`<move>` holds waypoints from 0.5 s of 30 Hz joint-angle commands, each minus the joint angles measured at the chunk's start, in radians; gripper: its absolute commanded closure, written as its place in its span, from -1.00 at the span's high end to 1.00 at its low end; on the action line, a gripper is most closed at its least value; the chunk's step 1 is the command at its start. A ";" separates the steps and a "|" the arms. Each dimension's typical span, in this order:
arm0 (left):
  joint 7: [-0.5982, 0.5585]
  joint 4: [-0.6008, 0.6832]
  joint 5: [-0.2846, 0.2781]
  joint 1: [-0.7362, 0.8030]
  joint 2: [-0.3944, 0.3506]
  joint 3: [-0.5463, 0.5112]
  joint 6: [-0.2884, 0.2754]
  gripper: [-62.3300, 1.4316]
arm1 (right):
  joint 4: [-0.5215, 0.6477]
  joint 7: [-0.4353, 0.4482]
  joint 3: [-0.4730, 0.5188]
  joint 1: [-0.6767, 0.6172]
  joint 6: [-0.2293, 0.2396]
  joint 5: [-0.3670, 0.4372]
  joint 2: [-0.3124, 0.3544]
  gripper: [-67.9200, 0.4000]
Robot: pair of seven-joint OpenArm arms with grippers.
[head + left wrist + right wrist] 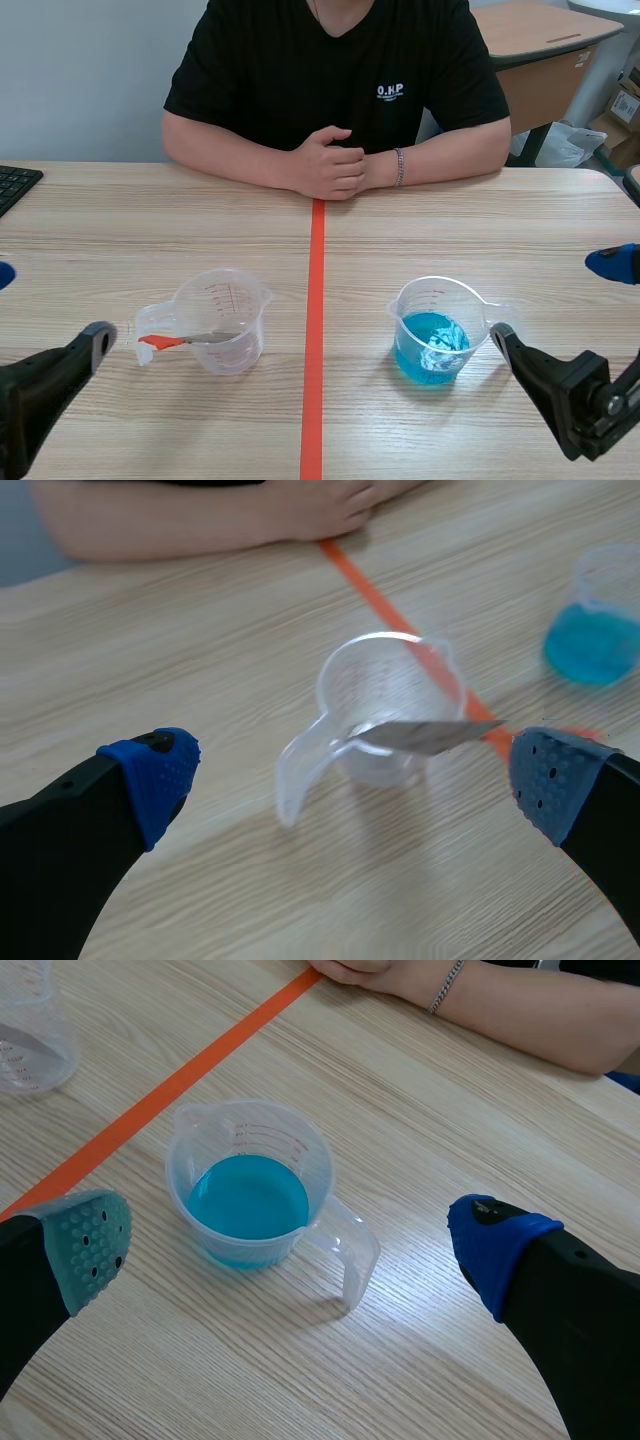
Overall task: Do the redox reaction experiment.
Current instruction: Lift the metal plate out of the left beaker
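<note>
A clear empty measuring cup (pixel 222 320) stands left of the orange tape line, handle pointing left. A grey metal strip with an orange-red end (pixel 190 340) rests in it. A second clear cup (pixel 438 330) right of the line holds blue liquid. My left gripper (pixel 50 310) is open, well above the table at the near left. In its wrist view the empty cup (pixel 390 705) and the strip (pixel 425 735) lie ahead between the fingers. My right gripper (pixel 557 300) is open beside the blue cup (pixel 250 1195), which sits ahead between its fingers, handle toward the blue-padded finger.
A person sits across the table with clasped hands (pixel 330 165) resting on the far end of the tape line (pixel 314 350). A black keyboard corner (pixel 15 185) shows at the far left edge. The blue cup (pixel 595 630) lies beyond the tape in the left wrist view.
</note>
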 commanded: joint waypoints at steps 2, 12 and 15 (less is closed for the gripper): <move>-0.018 0.021 -0.004 0.071 0.005 -0.050 -0.007 1.00 | 0.015 0.014 0.006 0.000 -0.002 0.007 0.011 1.00; -0.019 -0.080 -0.005 0.242 0.011 -0.119 0.034 1.00 | 0.015 0.014 0.006 0.000 -0.002 0.006 0.011 1.00; -0.023 -0.149 -0.004 0.249 0.042 -0.119 0.034 1.00 | 0.015 0.015 0.006 0.000 -0.002 0.005 0.011 1.00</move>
